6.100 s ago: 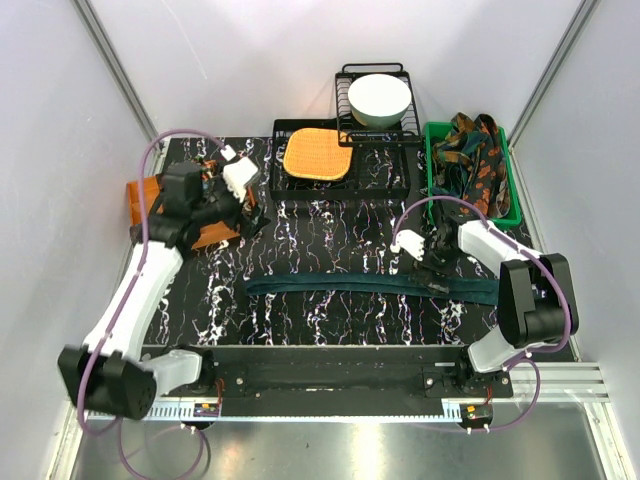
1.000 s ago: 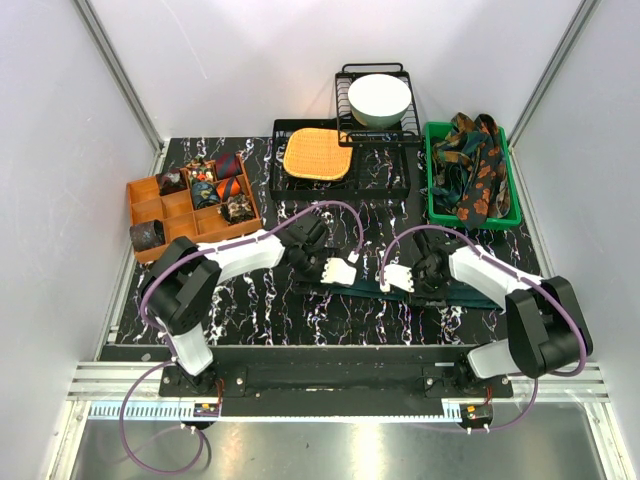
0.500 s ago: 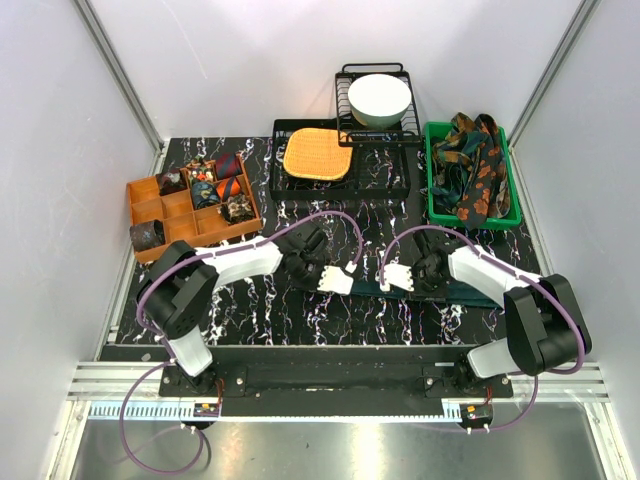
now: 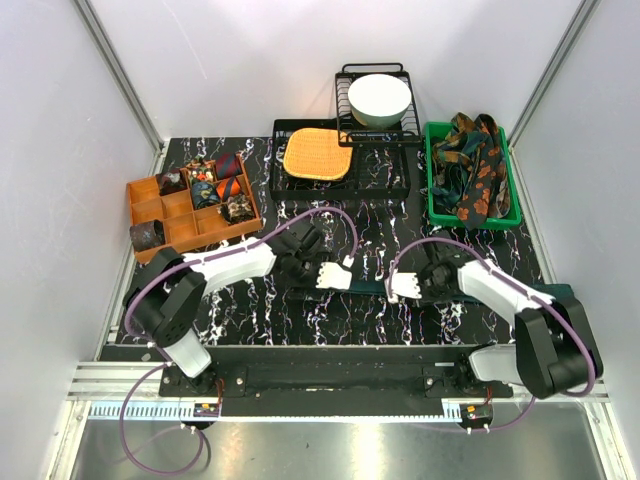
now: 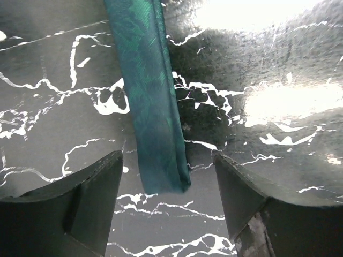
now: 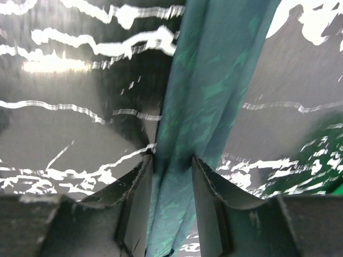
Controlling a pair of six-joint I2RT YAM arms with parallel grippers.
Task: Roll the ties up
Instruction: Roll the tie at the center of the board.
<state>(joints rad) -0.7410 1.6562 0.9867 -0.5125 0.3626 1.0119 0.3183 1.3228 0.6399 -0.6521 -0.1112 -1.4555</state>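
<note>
A plain dark teal tie (image 4: pixel 368 288) lies stretched across the black marble table between my two grippers. Its narrow end (image 5: pixel 161 160) rests flat on the table between the wide-apart fingers of my open left gripper (image 5: pixel 166 158) (image 4: pixel 305 275), touching neither finger. My right gripper (image 6: pixel 171 159) (image 4: pixel 432 280) is partly open over the tie (image 6: pixel 209 80), which lies beneath its fingers. Patterned ties (image 4: pixel 470 160) fill the green bin. Rolled ties (image 4: pixel 205 180) sit in the orange organiser.
The orange organiser (image 4: pixel 160 212) stands at the left and the green bin (image 4: pixel 432 205) at the back right. A black wire tray holds an orange woven mat (image 4: pixel 318 155). Behind it a white bowl (image 4: pixel 378 98) sits in a wire rack.
My left gripper closed at the tie's end and has opened again, leaving the end on the table. My right gripper, its fingers apart over the tie, shifted slightly right and nearer.
</note>
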